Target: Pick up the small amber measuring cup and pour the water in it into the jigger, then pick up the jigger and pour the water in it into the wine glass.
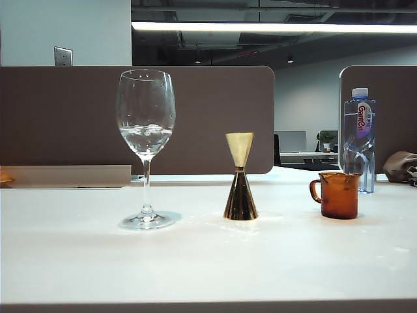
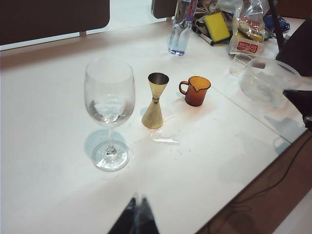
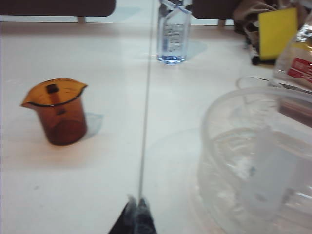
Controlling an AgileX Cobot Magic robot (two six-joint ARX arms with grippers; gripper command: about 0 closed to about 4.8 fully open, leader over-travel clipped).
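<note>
Left gripper [image 2: 138,207]: fingertips pressed together, nothing between them, well above the near edge of the white table [image 2: 44,204]. Ahead of the tips, well apart, the wine glass [image 2: 109,114], upright on its round foot, a little water [image 2: 110,110] in the bowl. Just beside the glass, further along the row, the jigger [image 2: 155,101], upright, narrow waist, open cone on top. A small wet patch [image 2: 165,140] on the table near the jigger's base, on the gripper's side. Next along, near but not touching, the small amber measuring cup [image 2: 196,90], upright, handle turned toward the jigger.

Right gripper [image 3: 136,209]: fingertips likewise clenched shut and empty, close above the table, on the seam between two table panels. Measuring cup off to one side of the tips, well apart, upright with its spout pointing away from the gripper's line. To the other side, near the tips, a large clear plastic bowl [image 3: 253,161] with some water in it. Far behind, a clear water bottle [image 3: 173,34] and a yellow sponge [image 3: 277,30].

In the exterior view, neither gripper visible: wine glass [image 1: 145,143] on the left, jigger [image 1: 240,177] in the middle, measuring cup [image 1: 337,194] on the right, all three apart in one row, bottle [image 1: 359,138] standing behind the cup.
</note>
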